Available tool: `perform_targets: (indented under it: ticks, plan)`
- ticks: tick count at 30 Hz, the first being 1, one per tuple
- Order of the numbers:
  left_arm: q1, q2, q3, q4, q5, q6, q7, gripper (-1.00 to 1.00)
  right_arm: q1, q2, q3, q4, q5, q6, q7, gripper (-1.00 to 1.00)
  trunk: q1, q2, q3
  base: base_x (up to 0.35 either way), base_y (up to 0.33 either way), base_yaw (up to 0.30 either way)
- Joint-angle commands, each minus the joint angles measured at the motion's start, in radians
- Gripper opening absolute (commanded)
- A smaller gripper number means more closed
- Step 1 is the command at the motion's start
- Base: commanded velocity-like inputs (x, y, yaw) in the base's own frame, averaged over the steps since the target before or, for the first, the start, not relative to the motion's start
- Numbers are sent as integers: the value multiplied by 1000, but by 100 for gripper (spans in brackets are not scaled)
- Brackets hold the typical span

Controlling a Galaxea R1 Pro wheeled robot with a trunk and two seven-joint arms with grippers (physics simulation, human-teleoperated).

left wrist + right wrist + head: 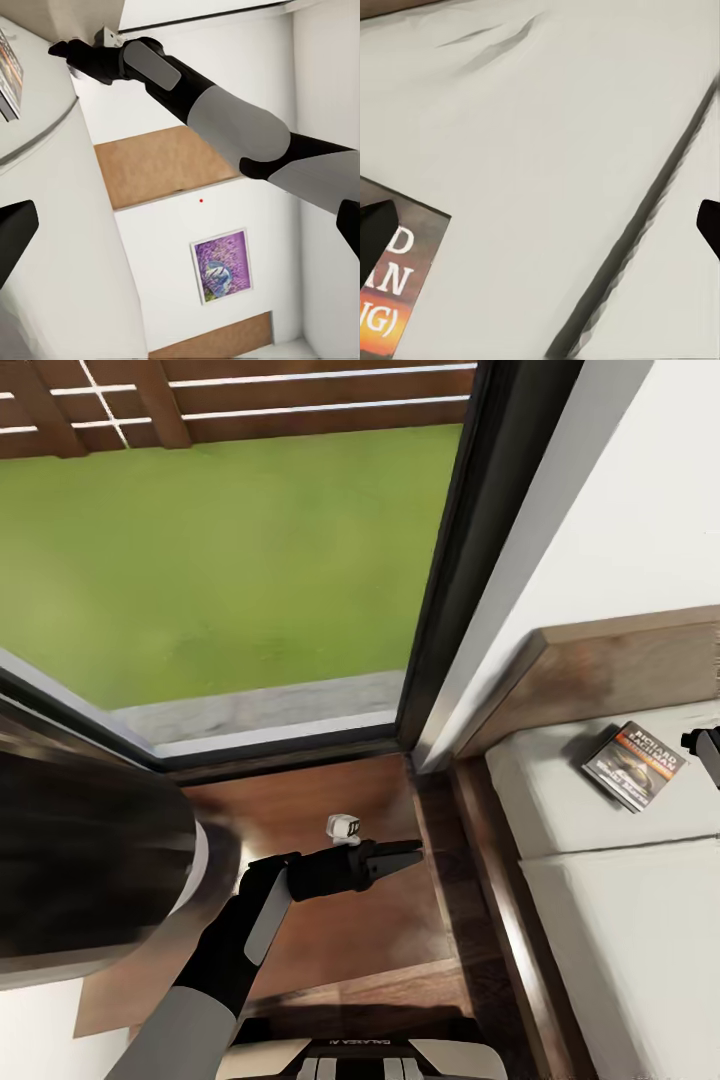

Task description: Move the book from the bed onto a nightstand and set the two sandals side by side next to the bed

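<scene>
Head view: the book (634, 765) lies flat on the bed (600, 920) mattress near the headboard (620, 675). My right claw (703, 745) hangs just beside it at the frame edge, placed for a pickup. My left claw (400, 855), spread wide, idles over the plank floor (330, 950) by the window (230, 550).

Left wrist view: my right arm (225, 112) reaches over the mattress; lavender picture (223, 264) beyond.

Right wrist view: claw tips spread wide, book (394, 292) cover beneath one tip, not yet pinched.

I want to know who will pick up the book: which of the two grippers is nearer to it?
The right gripper, at the head view's right edge over the bed, just beside the book. The left gripper hangs over the wood floor, off the bed.
</scene>
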Motion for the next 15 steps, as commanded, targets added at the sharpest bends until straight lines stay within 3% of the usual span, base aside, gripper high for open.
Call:
perform_targets:
  ticks: [1,6,15]
  plan:
    - [0,0,-1,0,5,10,-1,100,-1,1,-6,-1,10,5,1,100,0,0,0,0,0,-165]
    - [0,0,-1,0,5,10,-1,100,-1,1,-6,-1,10,5,1,100,0,0,0,0,0,-118]
    - [0,0,-1,0,5,10,-1,100,-1,1,-4,-1,10,5,1,100,0,0,0,0,0,-11]
